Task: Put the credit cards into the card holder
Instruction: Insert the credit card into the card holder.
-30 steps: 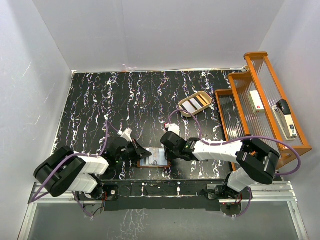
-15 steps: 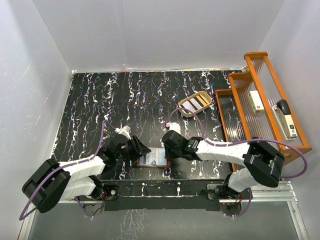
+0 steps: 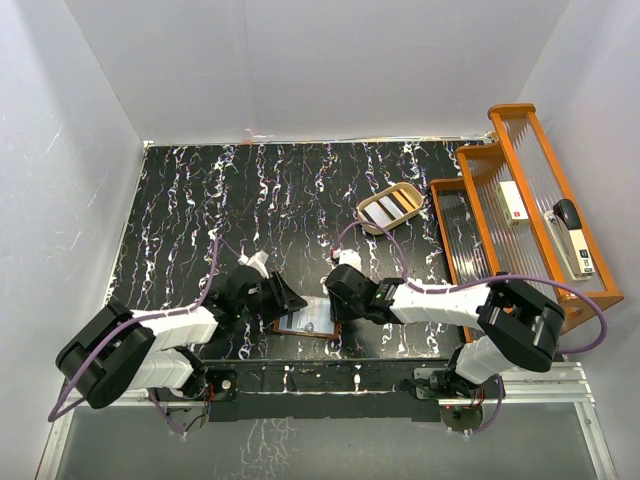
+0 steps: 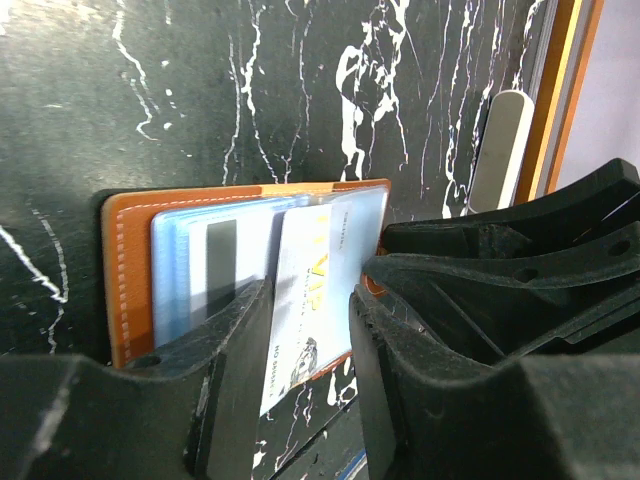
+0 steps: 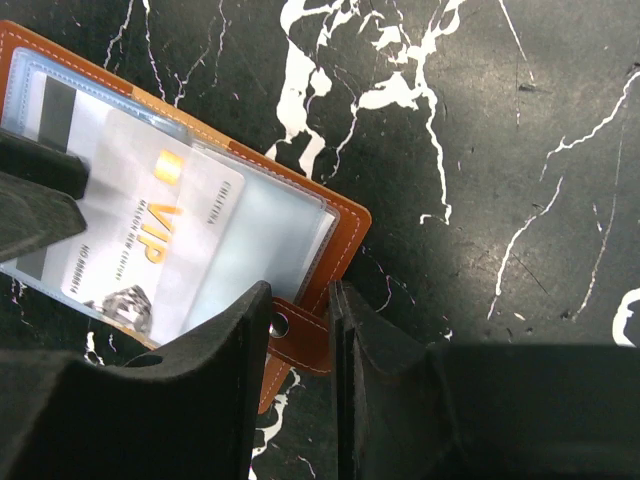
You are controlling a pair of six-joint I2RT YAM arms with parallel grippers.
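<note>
On the black marbled table (image 3: 200, 200), near its front edge, we see the left gripper (image 4: 308, 290) and right gripper (image 5: 300, 300) flanking the open brown card holder (image 5: 345, 225). The left's jaws stand part-open, gripping nothing, above a pale credit card (image 4: 320, 270) lying askew on the holder. The right's narrow jaws straddle the snap tab (image 5: 295, 335); whether they pinch it we cannot tell.

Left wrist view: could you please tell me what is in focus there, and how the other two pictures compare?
Left wrist: the VIP card and card holder are sharp, the left gripper near the lens is soft and dark. Right wrist: card print readable, right gripper a black mass. Top external: even light, bright walls.
</note>
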